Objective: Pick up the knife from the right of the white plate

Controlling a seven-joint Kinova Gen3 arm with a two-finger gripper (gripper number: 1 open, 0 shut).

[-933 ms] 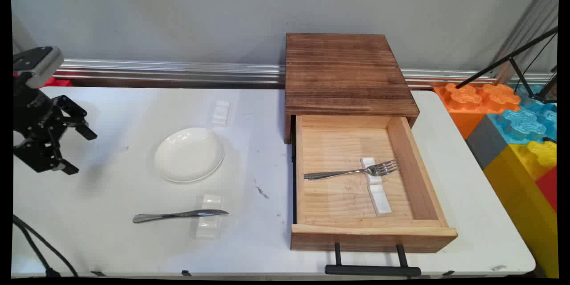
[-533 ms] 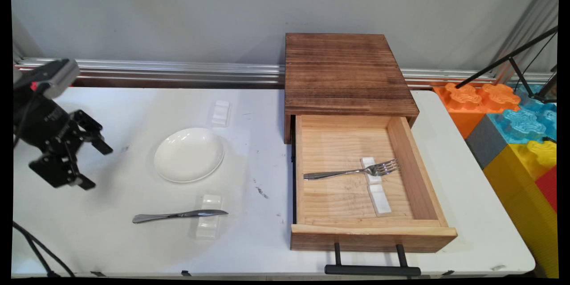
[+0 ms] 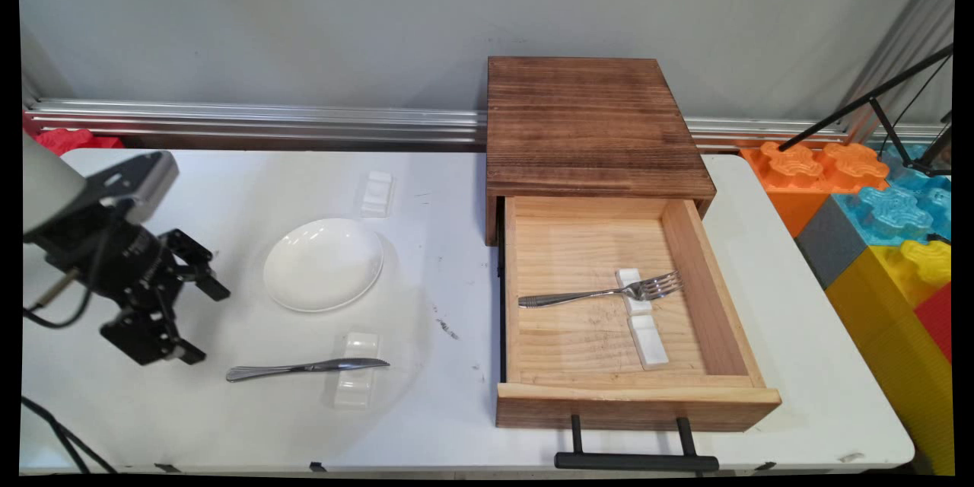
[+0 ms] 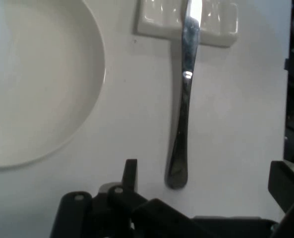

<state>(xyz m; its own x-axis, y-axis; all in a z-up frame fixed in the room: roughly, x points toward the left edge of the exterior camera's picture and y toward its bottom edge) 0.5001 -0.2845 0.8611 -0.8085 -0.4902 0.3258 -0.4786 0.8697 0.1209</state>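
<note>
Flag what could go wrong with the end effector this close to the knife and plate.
1. The open black end effector hovers just off the handle of the silver table knife; a slightly off descent could knock the thin handle sideways.
2. The knife's blade lies across a small white ceramic rest, so pressing the handle might tip it off.
3. The round white plate sits close beside; one finger could clip its rim.

no readable text, labels, brands or numbers on anything

Bare table (image 3: 190,411) beside knife (image 3: 304,367)
</note>
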